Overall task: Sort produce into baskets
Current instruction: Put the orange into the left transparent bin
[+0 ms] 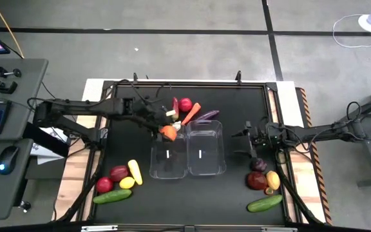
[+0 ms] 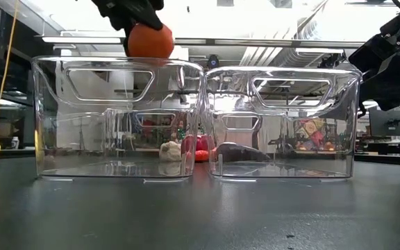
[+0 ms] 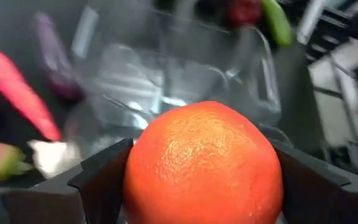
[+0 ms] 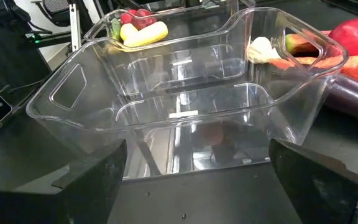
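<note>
My left gripper [image 1: 167, 131] is shut on an orange [image 3: 202, 165] above the far rim of the left clear bin [image 1: 167, 154]; in the low view the orange [image 2: 150, 42] hangs just over that bin's rim. The right clear bin [image 1: 205, 149] stands beside it. My right gripper [image 1: 242, 143] is open and empty, just right of the right bin [image 4: 185, 93]. A carrot [image 1: 192, 113], an eggplant [image 1: 206, 116], a red apple [image 1: 185, 104] and a chili [image 1: 175, 104] lie behind the bins. My left gripper pinches the orange between its two fingers, one finger [image 3: 101, 180] on each of the orange's opposite sides [image 3: 143, 174]. The orange is lifted clear, above the left bin's far rim.
At the near left lie a lemon [image 1: 135, 171], red apples [image 1: 118, 173] and a cucumber [image 1: 112, 196]. At the near right lie a dark red fruit [image 1: 257, 180], a lemon [image 1: 273, 180] and a cucumber [image 1: 264, 203]. A white garlic-like piece [image 1: 171, 115] lies behind the left bin.
</note>
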